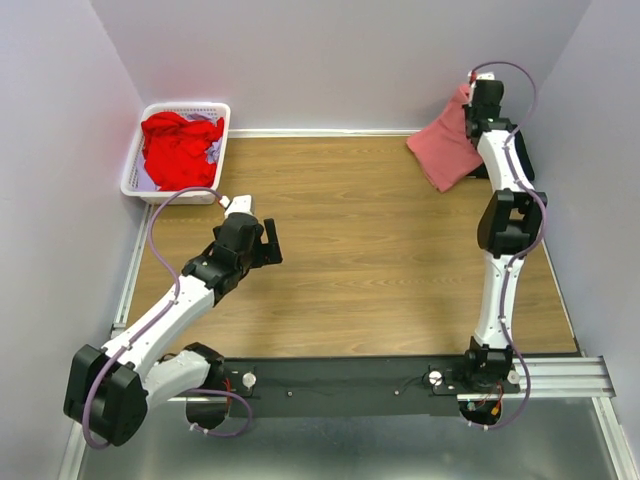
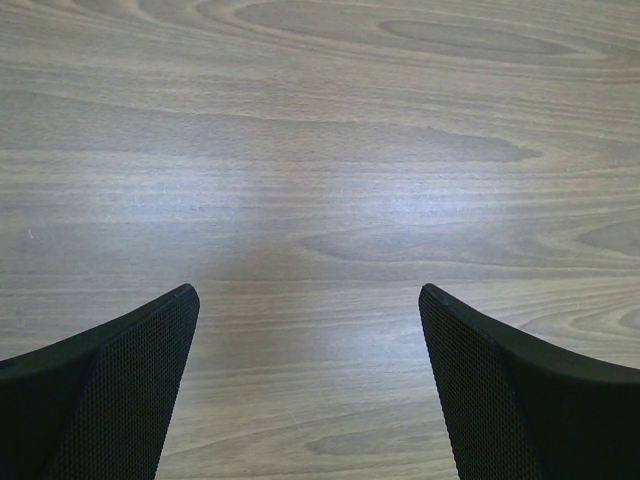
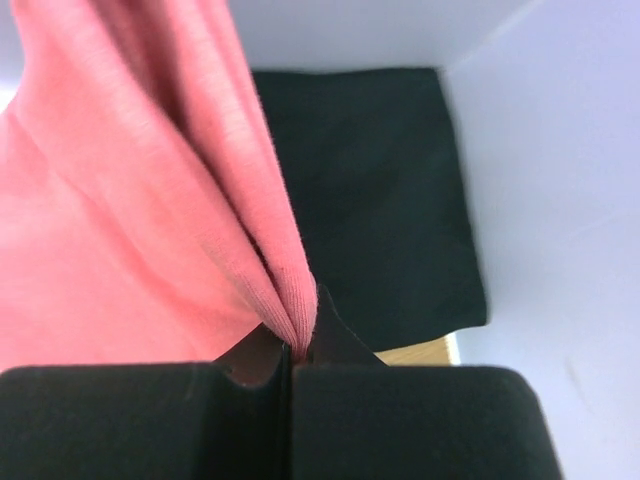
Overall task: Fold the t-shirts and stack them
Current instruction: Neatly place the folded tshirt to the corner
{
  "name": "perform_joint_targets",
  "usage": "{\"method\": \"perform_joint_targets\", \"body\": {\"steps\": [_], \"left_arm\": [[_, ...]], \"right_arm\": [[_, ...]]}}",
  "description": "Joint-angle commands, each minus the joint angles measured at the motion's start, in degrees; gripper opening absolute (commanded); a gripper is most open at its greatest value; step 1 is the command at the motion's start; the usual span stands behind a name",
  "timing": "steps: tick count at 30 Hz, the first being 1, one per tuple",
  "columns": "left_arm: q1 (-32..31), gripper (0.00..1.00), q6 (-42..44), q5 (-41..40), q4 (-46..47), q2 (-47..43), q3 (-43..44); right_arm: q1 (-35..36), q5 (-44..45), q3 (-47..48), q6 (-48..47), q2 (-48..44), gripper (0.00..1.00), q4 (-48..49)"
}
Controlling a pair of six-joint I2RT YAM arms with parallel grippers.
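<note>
Salmon-pink shirt [image 1: 445, 150] hung at the far right corner, a fold of it pinched in our right gripper [image 3: 292, 348], jaws closed tight, beside the flat black shirt [image 3: 370, 200]. Our left gripper [image 2: 310, 385] hovered wide open, empty, over the table [image 2: 320, 150]. The red shirt [image 1: 180, 150] waited in the basket [image 1: 133, 172]. Next, we judged, the pink one needed laying on the black one.

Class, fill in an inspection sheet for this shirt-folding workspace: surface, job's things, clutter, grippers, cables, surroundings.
Surface: wooden table, light woodgrain top.
Job's things: salmon-pink shirt hanging from the right gripper; red shirt crumpled in the white basket; black shirt lying flat by the right wall.
Clutter: nothing seen.
Grippers: left gripper open above the wood; right gripper shut on the salmon-pink shirt.
Cables: purple cables loop along both arms.
Surroundings: plain pale walls on three sides.
</note>
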Motion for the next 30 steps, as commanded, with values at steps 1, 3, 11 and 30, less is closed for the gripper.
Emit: {"method": "perform_joint_targets", "body": {"steps": [1, 3, 11, 30], "left_arm": [[0.4, 0.98, 0.1, 0.7, 0.0, 0.9, 0.6], [0.3, 0.98, 0.2, 0.7, 0.0, 1.1, 0.5], [0.3, 0.98, 0.4, 1.7, 0.5, 2.1, 0.3], [0.3, 0.97, 1.0, 4.2, 0.6, 4.3, 1.1]], "right_arm": [[-3.1, 0.3, 4.7, 2.9, 1.8, 0.00, 3.1], [-4.6, -1.0, 5.8, 4.1, 2.1, 0.00, 3.6], [-10.7, -6.6, 7.1, 9.3, 4.0, 0.00, 5.1], [-14.4, -2.5, 6.4, 12.3, 11.8, 0.10, 8.5]]}}
